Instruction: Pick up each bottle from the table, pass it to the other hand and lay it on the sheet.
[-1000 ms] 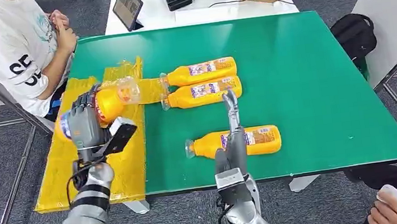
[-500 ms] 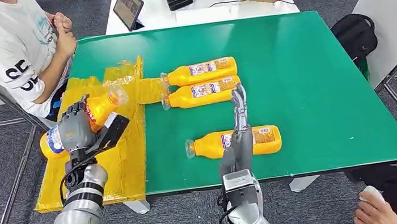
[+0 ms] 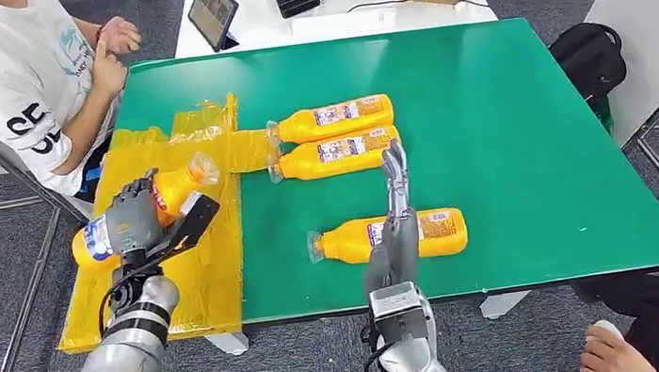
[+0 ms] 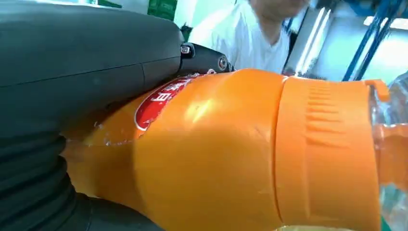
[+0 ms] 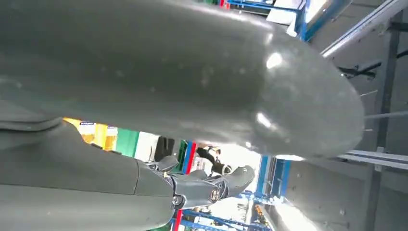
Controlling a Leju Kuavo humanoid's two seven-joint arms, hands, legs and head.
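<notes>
From my head, my left hand (image 3: 131,222) holds a bottle (image 3: 141,209) over the yellow sheet (image 3: 212,267), its cap pointing toward the worktop (image 3: 508,126). My right hand (image 3: 395,225) is spread flat, holding nothing. My left wrist camera shows that bottle (image 4: 231,149) squeezed tight.

Head view high, facing down; wrist views close behind hands.

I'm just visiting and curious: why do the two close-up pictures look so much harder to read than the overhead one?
Head view: evenly lit and sharp, green table without strong glare. Left wrist view: the held orange bottle sits so near the lens it looks soft, and the person behind is blurred. Right wrist view: the right hand crowds the lens, with bright highlights and a washed-out background.
</notes>
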